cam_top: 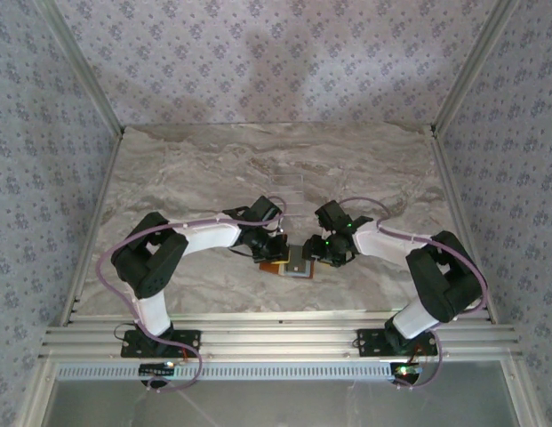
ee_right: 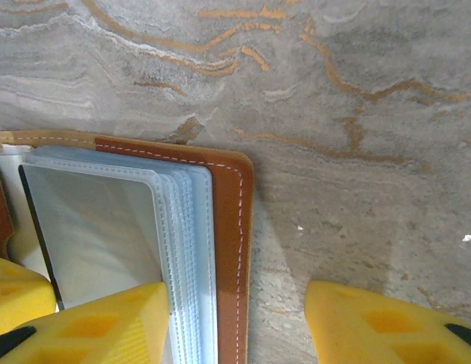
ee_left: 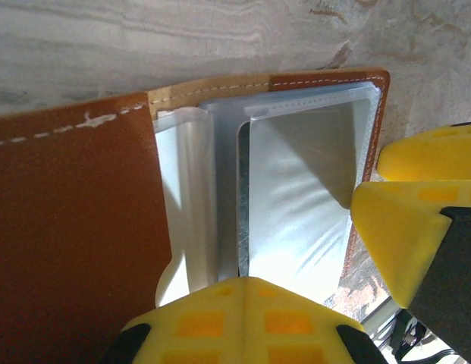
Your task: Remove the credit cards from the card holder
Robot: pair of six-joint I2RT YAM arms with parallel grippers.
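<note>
The holder (cam_top: 290, 266) lies open on the table (cam_top: 196, 169), just below frame centre in the top view. In the left wrist view its brown panel (ee_left: 68, 243) fills the left and clear sleeves (ee_left: 193, 189) the middle. A pale card (ee_left: 299, 205) sits in a sleeve, with a dark edge along its left side. The left gripper (ee_left: 243, 311) is closed at the sleeves' lower edge; whether it pinches anything, I cannot tell. The right gripper (ee_right: 239, 322) stands half wide, one finger (ee_right: 98, 322) on the sleeves, the other over bare table, straddling the holder's right border.
</note>
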